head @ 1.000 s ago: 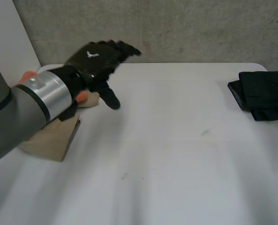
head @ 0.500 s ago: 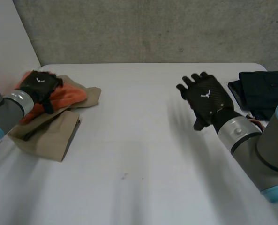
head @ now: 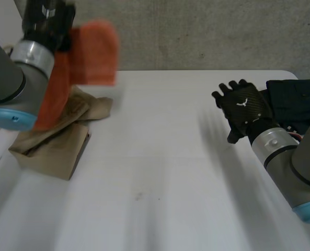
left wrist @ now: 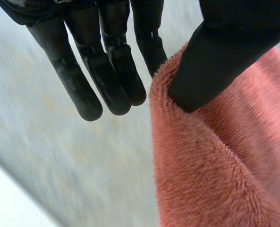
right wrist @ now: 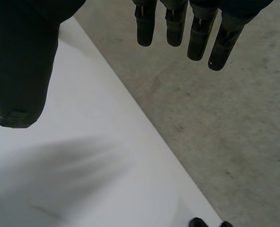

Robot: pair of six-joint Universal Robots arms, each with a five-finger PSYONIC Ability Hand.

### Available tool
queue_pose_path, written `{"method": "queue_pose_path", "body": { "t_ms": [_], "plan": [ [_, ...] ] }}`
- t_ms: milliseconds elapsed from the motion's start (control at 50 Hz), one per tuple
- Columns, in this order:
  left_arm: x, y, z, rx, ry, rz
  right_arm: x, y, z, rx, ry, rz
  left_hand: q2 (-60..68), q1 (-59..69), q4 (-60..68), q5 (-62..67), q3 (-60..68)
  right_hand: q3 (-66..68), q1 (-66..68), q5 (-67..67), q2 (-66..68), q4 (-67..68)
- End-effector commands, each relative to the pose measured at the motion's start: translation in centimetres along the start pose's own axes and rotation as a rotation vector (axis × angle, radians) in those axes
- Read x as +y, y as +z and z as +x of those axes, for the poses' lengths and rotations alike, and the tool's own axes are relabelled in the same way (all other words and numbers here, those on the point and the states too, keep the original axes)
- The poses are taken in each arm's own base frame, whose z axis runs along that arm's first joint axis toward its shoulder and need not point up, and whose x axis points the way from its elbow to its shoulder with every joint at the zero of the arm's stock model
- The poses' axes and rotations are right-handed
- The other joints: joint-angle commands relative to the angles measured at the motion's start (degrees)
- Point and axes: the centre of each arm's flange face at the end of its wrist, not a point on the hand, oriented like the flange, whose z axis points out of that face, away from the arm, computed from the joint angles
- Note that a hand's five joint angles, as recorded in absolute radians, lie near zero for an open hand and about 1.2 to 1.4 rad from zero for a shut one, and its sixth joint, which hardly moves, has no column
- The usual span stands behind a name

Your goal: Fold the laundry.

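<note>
One white counter [head: 160, 178], front and middle bare, open room between the arms. One tan cloth [head: 55, 149], crumpled, at its left edge. Right hand [head: 243, 107], fingers straight and apart, above the counter just beside a folded black stack [head: 296, 102]. Left hand [head: 45, 15], high over the tan cloth, thumb pinching an orange cloth [head: 89, 52] that hangs beneath. Grey concrete wall [head: 196, 31] behind.

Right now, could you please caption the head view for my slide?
Left hand holds orange towel above tan clothes; right hand open.
</note>
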Motion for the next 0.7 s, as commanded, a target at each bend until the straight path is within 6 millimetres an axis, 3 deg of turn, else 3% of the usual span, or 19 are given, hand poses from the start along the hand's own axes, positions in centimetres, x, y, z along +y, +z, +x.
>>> {"method": "queue_pose_path", "body": {
  "t_ms": [20, 60, 140, 180, 260, 280, 340, 360, 440, 560, 620, 700],
  "plan": [
    [-12.2, -3.2, 2.9, 0.077, -0.267, 0.291, -0.3, 0.5, 2.4, 0.116, 0.003, -0.018, 11.5, 16.1, 11.3, 14.9, 11.9, -2.3, -1.6, -3.3, -2.8, -3.6],
    [-14.2, -4.1, 3.7, 0.112, -0.339, 0.329, -0.4, 0.5, 2.9, 0.141, 0.002, -0.019, 11.5, 16.1, 11.3, 14.9, 11.9, -2.3, -1.6, -3.3, -2.8, -3.6],
    [-15.9, -5.2, 5.4, 0.164, -0.397, 0.357, -0.6, 0.8, 4.7, 0.202, -0.002, -0.016, 11.5, 16.1, 11.3, 14.9, 11.9, -2.3, -1.6, -3.3, -2.8, -3.6],
    [-16.1, -5.6, 6.3, 0.192, -0.411, 0.354, -0.7, 0.8, 5.3, 0.218, -0.003, -0.014, 11.5, 16.1, 11.3, 14.9, 11.9, -2.3, -1.6, -3.3, -2.8, -3.6],
    [-14.8, -7.2, 10.2, 0.299, -0.436, 0.293, -0.8, 1.0, 6.8, 0.259, -0.008, -0.009, 11.5, 16.1, 11.3, 14.9, 11.9, -2.3, -1.6, -3.3, -2.8, -3.6],
    [-13.8, -7.9, 12.2, 0.351, -0.441, 0.255, -0.8, 1.0, 7.0, 0.267, -0.009, -0.008, -0.5, 4.2, -0.6, 2.9, -0.1, -2.3, -1.6, -3.3, -2.8, -3.6],
    [-11.7, -9.1, 14.7, 0.427, -0.430, 0.186, -0.9, 1.0, 8.2, 0.305, -0.013, -0.008, -58.5, -53.9, -58.7, -55.1, -58.1, -2.3, -1.6, -3.3, -2.8, -3.6],
    [-9.7, -9.7, 15.9, 0.469, -0.420, 0.118, -0.9, 1.0, 8.5, 0.313, -0.014, -0.007, -54.8, -50.2, -55.0, -51.4, -54.4, -2.3, -1.6, -3.3, -2.8, -3.6],
    [-6.5, -11.5, 17.7, 0.543, -0.401, -0.014, -0.8, 1.2, 9.5, 0.340, -0.017, -0.010, -58.5, -53.9, -58.7, -55.1, -58.1, -2.3, -1.6, -3.3, -2.8, -3.6],
    [-4.2, -12.3, 17.8, 0.547, -0.387, -0.110, -0.7, 1.1, 9.8, 0.323, -0.018, -0.029, -58.5, -53.9, -58.7, -55.1, -58.1, -2.3, -1.6, -3.3, -2.8, -3.6],
    [-2.3, -11.9, 16.5, 0.515, -0.372, -0.168, -1.0, 1.0, 9.5, 0.265, -0.008, -0.053, -58.5, -53.9, -58.7, -55.1, -58.1, -2.3, -1.6, -3.3, -2.8, -3.6],
    [-1.3, -12.4, 15.7, 0.508, -0.361, -0.220, -1.3, 0.5, 8.4, 0.141, 0.007, -0.084, -58.5, -53.9, -58.7, -55.1, -58.1, -2.3, -1.6, -3.3, -2.8, -3.6]
  ]
}}
